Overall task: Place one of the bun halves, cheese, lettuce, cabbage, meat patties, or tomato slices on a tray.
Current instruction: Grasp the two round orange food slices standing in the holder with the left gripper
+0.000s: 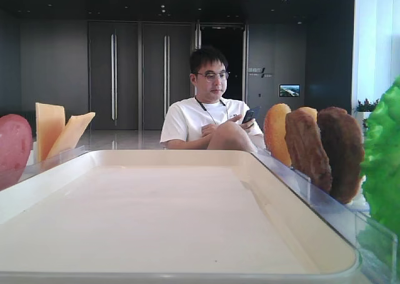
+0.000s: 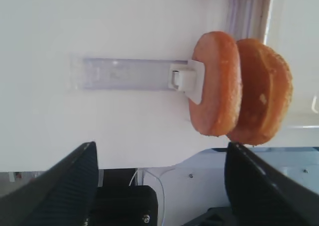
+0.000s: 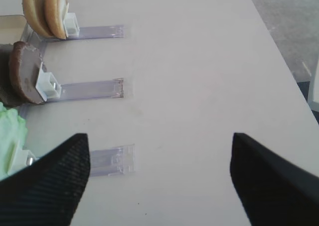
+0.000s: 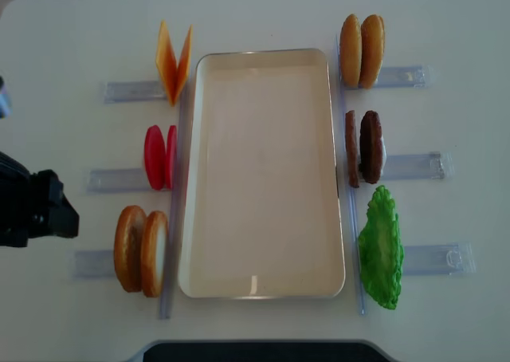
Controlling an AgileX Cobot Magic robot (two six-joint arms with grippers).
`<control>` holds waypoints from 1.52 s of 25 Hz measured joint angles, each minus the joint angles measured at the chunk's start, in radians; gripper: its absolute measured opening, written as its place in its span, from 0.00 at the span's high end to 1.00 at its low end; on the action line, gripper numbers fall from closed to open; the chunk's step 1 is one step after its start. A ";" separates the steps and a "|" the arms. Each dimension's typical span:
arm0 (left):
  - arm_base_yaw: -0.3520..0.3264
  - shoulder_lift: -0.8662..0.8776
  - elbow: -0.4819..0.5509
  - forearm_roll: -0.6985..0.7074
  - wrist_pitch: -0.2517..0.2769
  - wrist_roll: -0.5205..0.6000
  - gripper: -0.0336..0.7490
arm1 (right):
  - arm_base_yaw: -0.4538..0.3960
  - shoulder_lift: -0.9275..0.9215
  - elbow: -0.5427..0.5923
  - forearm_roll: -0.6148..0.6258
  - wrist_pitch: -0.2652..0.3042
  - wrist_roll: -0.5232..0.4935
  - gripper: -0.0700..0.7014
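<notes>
The cream tray (image 4: 263,286) lies bare in the middle of the table. Left of it stand cheese (image 4: 174,63), tomato slices (image 4: 159,156) and two bun halves (image 4: 142,250). Right of it stand two more bun halves (image 4: 362,51), meat patties (image 4: 365,147) and lettuce (image 4: 381,246). Cabbage is out of view. My left gripper (image 2: 159,186) is open and empty, just short of the left bun halves (image 2: 217,84). My right gripper (image 3: 159,178) is open over bare table, to the right of the lettuce (image 3: 10,136) and patties (image 3: 25,71).
Clear plastic holders (image 4: 410,165) stick out from each food pair toward the table sides. My left arm (image 4: 32,210) sits at the left table edge. A seated person (image 1: 212,109) is behind the table's far end.
</notes>
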 joint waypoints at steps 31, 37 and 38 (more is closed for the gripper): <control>-0.626 0.353 -0.140 0.113 -0.021 -0.619 0.19 | 0.000 0.000 0.000 0.000 0.000 0.000 0.16; -0.626 0.379 -0.142 0.114 -0.023 -0.619 0.19 | 0.000 0.000 0.000 0.000 0.000 0.000 0.16; -0.626 0.379 -0.143 0.114 -0.023 -0.619 0.19 | 0.000 0.000 0.000 0.000 0.000 0.000 0.16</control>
